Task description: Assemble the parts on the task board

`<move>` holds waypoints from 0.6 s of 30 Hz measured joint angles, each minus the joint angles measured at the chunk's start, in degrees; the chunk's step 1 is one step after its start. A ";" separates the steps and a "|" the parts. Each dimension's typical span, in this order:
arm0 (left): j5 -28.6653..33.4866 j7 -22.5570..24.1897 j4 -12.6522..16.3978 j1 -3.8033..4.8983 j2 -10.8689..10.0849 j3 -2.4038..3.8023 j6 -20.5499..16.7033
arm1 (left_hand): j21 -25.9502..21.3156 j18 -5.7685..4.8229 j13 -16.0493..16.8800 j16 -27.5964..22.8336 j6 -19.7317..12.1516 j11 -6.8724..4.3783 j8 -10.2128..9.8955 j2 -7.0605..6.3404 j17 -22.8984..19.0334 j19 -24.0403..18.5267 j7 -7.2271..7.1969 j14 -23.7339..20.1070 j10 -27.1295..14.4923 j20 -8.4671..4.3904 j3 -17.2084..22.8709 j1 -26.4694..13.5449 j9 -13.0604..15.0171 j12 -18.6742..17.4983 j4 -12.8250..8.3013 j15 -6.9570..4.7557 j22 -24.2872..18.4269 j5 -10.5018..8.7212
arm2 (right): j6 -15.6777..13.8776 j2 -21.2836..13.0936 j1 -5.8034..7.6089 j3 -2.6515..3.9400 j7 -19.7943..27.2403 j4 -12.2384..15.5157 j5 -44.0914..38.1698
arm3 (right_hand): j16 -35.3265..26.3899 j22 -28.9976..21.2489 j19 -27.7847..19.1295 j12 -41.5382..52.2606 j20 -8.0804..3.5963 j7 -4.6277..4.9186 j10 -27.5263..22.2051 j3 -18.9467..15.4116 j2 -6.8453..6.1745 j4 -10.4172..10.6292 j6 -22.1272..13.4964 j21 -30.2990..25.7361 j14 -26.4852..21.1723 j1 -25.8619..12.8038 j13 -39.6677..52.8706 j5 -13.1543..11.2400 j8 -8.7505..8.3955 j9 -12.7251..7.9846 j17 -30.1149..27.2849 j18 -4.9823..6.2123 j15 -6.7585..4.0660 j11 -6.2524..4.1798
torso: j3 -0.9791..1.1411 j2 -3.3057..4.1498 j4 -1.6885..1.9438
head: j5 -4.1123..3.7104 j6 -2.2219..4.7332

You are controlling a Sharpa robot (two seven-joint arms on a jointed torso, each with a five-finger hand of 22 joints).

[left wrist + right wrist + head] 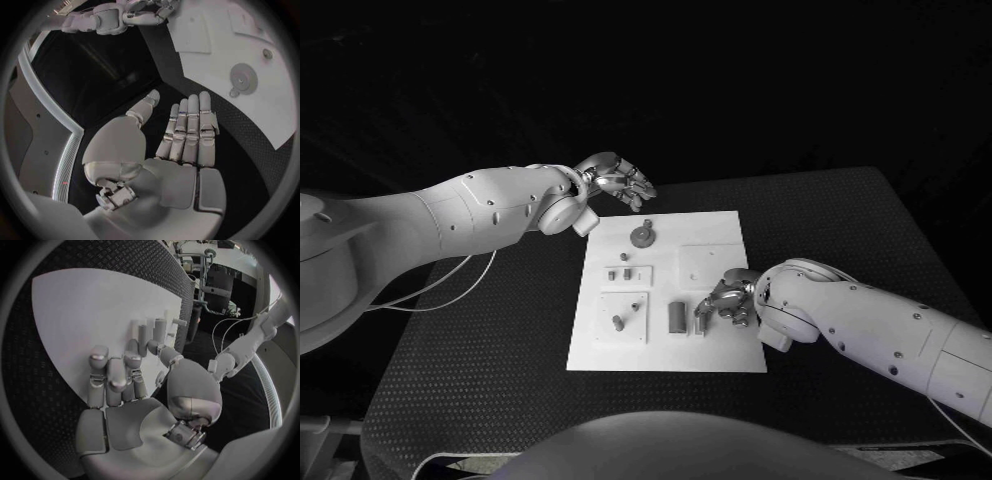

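Looking down from the head camera, I see the white task board [718, 350] lying flat in the middle of the black surface [473, 370]. My left hand [617, 183] hangs in the air just past the far left corner of the board. Its fingers [190, 125] are straight and a little apart, and it holds nothing. A round part [643, 236] lies on the board close to that hand, but they do not touch. My right hand [730, 298] is low over the near right side of the board, with its fingers curled down toward the plate. A dark upright part [676, 316] stands just beside it, and I see small pegs [150, 332] right by the fingertips. I cannot tell if the right hand is pinching a piece or only touching the board. More small parts [625, 272] sit on the left side of the board, between the two hands.
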 measured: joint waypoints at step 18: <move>0.00 -0.09 -0.10 0.00 0.10 0.00 0.03 | 0.00 -0.02 0.01 0.00 0.00 0.00 0.00 0.00 0.05 0.00 0.00 0.00 0.00 0.00 0.00 0.00 0.00 0.00 0.00 0.00 0.00 0.00 | 0.56 0.01 0.05 -0.14 -0.13 0.27 -0.48 | 0.00 0.00 -0.01 0.00 0.01 -0.07 -0.09 -0.02 -0.28 0.29 -0.11 0.00 -0.11 0.63 -0.03 0.03 0.00 -0.08 -0.17 0.01 0.07 0.09 | -0.03 -0.01 0.01 | -0.08 0.00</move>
